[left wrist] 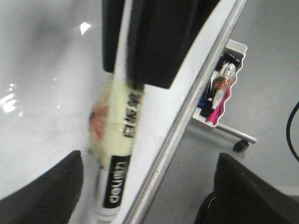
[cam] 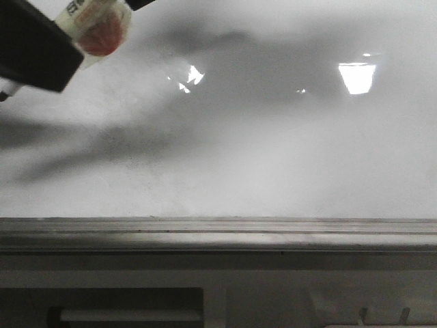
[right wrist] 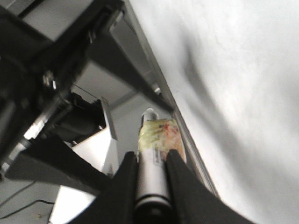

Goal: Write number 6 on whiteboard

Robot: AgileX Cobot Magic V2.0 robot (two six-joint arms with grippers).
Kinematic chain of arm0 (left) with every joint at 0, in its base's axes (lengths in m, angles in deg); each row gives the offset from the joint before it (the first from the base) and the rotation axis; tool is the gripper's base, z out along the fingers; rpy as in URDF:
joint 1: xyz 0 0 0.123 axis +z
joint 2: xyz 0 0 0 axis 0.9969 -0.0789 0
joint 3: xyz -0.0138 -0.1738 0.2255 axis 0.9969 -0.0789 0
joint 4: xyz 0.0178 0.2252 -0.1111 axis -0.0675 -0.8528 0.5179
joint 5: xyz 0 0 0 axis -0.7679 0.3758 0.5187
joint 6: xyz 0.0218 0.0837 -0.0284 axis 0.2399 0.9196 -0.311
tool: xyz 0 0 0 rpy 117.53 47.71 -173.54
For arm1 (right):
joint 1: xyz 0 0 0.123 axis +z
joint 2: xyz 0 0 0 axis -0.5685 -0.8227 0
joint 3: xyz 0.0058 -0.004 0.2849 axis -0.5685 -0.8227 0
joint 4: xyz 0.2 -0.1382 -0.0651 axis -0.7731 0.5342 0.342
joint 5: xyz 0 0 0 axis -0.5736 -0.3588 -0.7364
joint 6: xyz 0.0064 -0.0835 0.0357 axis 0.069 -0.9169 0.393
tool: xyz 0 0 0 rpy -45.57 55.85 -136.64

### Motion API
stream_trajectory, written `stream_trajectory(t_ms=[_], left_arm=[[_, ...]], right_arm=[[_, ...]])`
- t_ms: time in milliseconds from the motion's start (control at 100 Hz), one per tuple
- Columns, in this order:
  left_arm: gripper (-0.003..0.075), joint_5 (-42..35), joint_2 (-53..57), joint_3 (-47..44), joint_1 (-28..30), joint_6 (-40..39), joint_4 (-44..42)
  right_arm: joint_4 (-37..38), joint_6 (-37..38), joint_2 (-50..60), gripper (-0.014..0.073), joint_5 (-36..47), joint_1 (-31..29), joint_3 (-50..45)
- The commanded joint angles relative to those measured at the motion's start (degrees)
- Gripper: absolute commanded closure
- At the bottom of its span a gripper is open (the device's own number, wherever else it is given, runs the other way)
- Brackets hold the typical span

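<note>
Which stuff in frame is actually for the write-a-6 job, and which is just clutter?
Job:
- whiteboard, no 6 visible on it
- marker, clamped in the right gripper

Lying about:
- pen tray, off beyond the board's edge

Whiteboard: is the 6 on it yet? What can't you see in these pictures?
- Writing: front view shows no line on the whiteboard, but its upper-left corner is hidden behind the marker and what holds it.
- Marker tip: blurred in the right wrist view, where the right gripper is shut on the marker; contact with the board is unclear.
- Pens in the tray: left wrist view, too small and blurred.
</note>
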State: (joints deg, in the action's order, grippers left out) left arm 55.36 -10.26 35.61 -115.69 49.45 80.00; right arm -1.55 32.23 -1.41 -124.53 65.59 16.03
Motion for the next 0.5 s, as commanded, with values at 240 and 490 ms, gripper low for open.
stream_trajectory(t_ms=[240, 490], left_arm=[[0.0183, -3.4, 9.8, 2.1, 9.7, -4.0, 4.5], [0.0198, -11.6, 18.2, -5.5, 19.0, -4.0, 10.9]], right_arm=[[3.2, -1.0, 24.6, 0.0637, 21.4, 0.0, -18.2], [3.2, -1.0, 40.9, 0.0637, 38.9, 0.0, -34.7]])
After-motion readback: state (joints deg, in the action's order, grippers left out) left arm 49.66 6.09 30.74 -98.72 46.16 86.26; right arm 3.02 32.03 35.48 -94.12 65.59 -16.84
